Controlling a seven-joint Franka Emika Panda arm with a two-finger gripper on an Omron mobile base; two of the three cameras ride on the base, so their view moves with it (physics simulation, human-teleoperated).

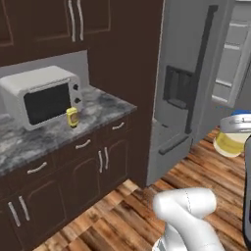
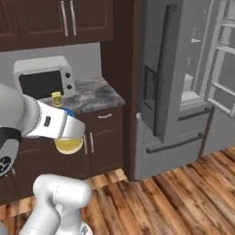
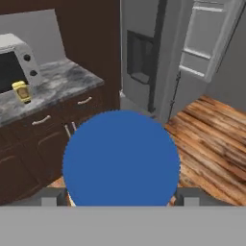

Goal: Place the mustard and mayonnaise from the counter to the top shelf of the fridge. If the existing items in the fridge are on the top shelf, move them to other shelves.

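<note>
The mayonnaise [image 3: 121, 158], a short cream jar with a blue lid, is clenched in the end effector [image 3: 120, 194] above the wooden floor, carried clear of the grey marbled tabletop [image 1: 98, 105], apparently bound for the tall grey fridge [image 2: 170, 82]. The small yellow mustard bottle [image 1: 72, 117] stands on the tabletop beside the white microwave [image 1: 41, 95].

Blue-lidded cream mayonnaise [image 1: 234, 138], yellow mustard [image 1: 72, 117], grey-marbled counter [image 1: 100, 105]

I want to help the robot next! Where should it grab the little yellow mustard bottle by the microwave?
Probably around its squat body, coming from the open counter side. The mustard stands upright on the counter, close in front of the microwave, so the front and top look free. Its cap looks too small for a sure grip.
</note>
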